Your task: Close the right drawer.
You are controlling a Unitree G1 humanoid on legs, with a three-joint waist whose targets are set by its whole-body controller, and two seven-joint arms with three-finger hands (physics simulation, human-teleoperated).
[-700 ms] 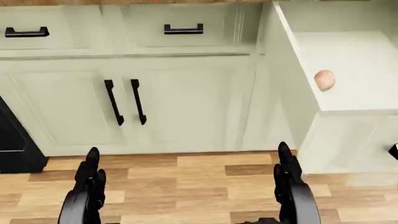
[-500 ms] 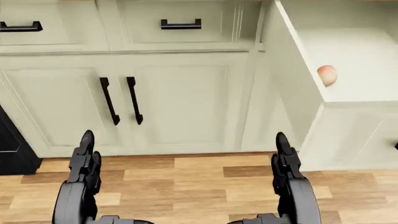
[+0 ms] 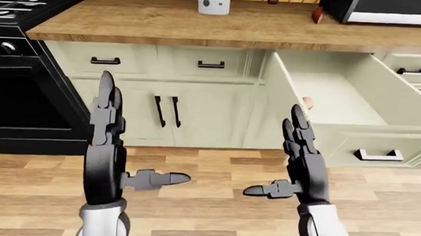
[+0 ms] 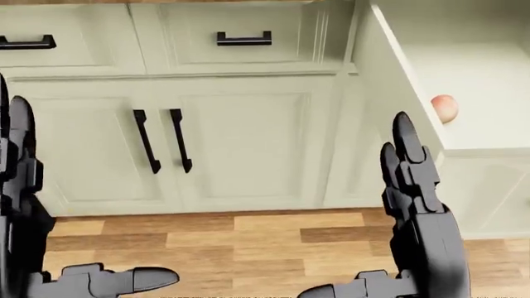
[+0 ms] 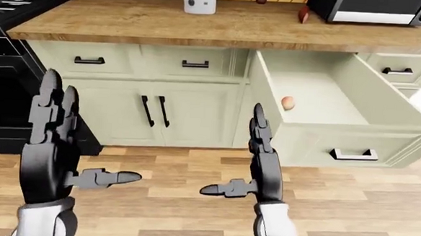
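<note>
At the left of the right-eye view a black stove [image 5: 3,80] is seen beside the wooden desk [image 5: 201,28]. The left hand [image 5: 54,137] is held upright over the floor [image 5: 170,202], fingers spread apart, nothing gripped. Closed cabinet doors [image 5: 153,112] are seen between the hands. The right hand [image 5: 258,164] is likewise raised with fingers apart, empty. Further right, the right drawer [image 5: 341,111] is pulled fully out under the desk, a small peach-coloured ball [image 5: 288,103] lying inside by its left wall.

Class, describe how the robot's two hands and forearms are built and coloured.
The left hand and right hand are matte dark grey, each with three blocky, segmented fingers and rounded tips. Smooth cylindrical palms join glossy white-grey forearm cuffs. No cables or markings show.
</note>
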